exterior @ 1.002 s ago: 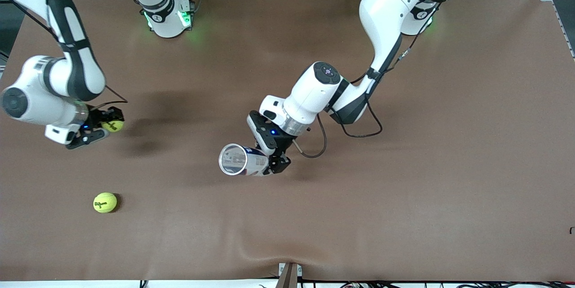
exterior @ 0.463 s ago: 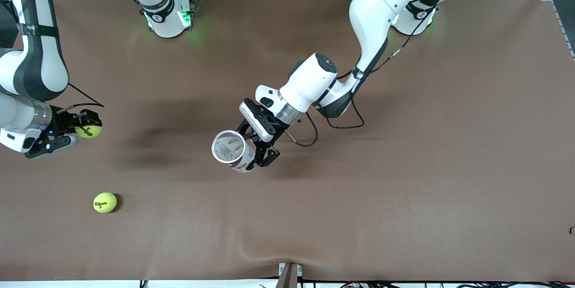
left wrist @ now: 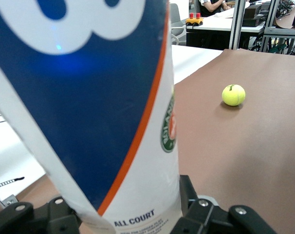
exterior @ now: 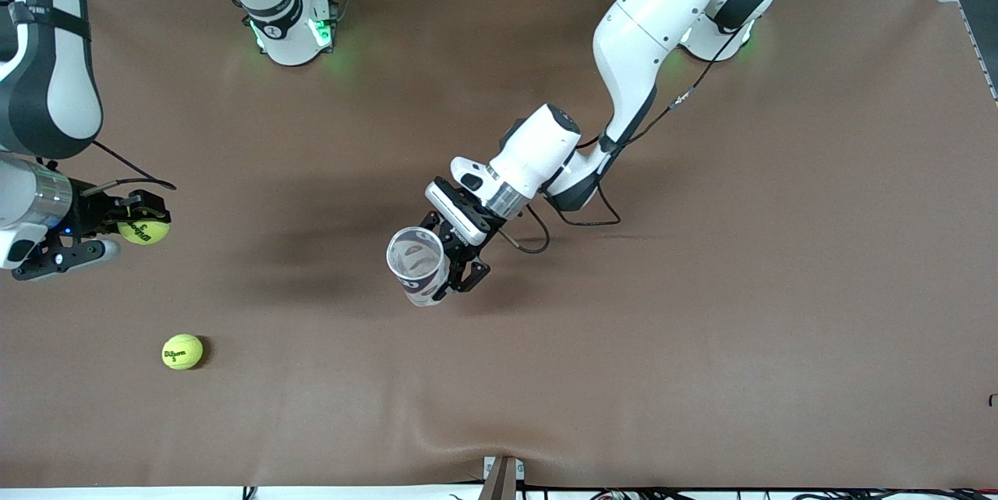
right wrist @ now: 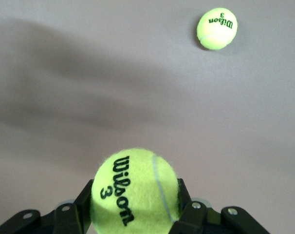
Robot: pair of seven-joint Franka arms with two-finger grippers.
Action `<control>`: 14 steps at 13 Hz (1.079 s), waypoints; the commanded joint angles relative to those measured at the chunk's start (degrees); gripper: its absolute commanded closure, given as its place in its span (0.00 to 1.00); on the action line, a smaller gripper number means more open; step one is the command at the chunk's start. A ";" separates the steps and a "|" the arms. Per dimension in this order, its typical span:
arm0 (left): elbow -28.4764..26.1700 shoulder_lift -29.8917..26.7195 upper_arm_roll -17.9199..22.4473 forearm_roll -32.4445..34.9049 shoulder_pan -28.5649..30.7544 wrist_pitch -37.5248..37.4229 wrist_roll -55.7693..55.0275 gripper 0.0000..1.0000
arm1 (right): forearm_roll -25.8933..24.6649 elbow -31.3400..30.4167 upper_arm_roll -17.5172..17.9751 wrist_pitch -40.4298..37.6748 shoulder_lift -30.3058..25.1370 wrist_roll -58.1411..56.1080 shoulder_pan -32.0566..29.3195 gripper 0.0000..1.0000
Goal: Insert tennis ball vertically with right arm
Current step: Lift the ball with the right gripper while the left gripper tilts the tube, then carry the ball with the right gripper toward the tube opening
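Note:
My right gripper (exterior: 139, 228) hangs over the table at the right arm's end, shut on a yellow-green tennis ball (exterior: 144, 232). In the right wrist view that ball (right wrist: 134, 191), printed Wilson 3, sits squeezed between the black fingers of the right gripper (right wrist: 134, 207). Over the middle of the table my left gripper (exterior: 454, 267) is shut on a white and blue ball can (exterior: 417, 266). The can's open mouth is tilted upward. In the left wrist view the can (left wrist: 103, 112) fills the space in the left gripper (left wrist: 130, 217).
A second tennis ball (exterior: 182, 352) lies loose on the brown table (exterior: 702, 289), nearer the front camera than the right gripper. It also shows in the left wrist view (left wrist: 233, 95) and the right wrist view (right wrist: 217, 28).
The right gripper has carried its ball farther toward the right arm's end of the table. The left arm has swung the can from nearly lying to mouth up.

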 commanded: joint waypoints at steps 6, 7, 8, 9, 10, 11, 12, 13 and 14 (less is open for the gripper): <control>-2.73 3.47 -0.16 -0.95 -1.87 6.80 -1.98 0.28 | 3.34 5.25 -0.17 -5.76 0.85 21.61 9.63 0.59; -3.08 3.64 -0.16 -0.95 -2.04 6.80 -2.06 0.28 | 5.18 5.25 -0.25 -5.77 0.85 24.42 10.34 0.59; -3.26 4.17 -0.16 -0.95 -2.31 6.89 -2.15 0.28 | 6.94 5.25 -0.25 -5.68 0.85 26.80 11.13 0.59; -3.26 4.43 -0.16 -0.95 -2.39 6.89 -2.15 0.28 | 7.74 5.25 -0.25 -5.68 0.94 29.09 11.92 0.59; -3.26 4.87 -0.16 -0.95 -2.48 6.89 -2.15 0.27 | 8.18 5.25 -0.25 -5.68 1.03 31.63 12.80 0.58; -3.26 5.14 -0.16 -0.95 -2.83 6.89 -2.15 0.27 | 9.41 5.25 -0.25 -5.59 1.20 34.18 13.94 0.58; -3.26 6.01 -0.16 -0.95 -2.84 6.89 -2.15 0.27 | 11.42 5.25 -0.25 -5.59 1.55 37.08 14.56 0.58; -3.18 6.54 -0.07 -0.86 -2.84 6.89 -2.15 0.27 | 13.09 5.25 -0.25 -5.42 1.64 39.28 14.82 0.58; -3.09 6.81 -0.16 -0.77 -2.84 6.89 -2.15 0.27 | 14.07 5.34 -0.25 -5.33 2.25 40.70 15.18 0.58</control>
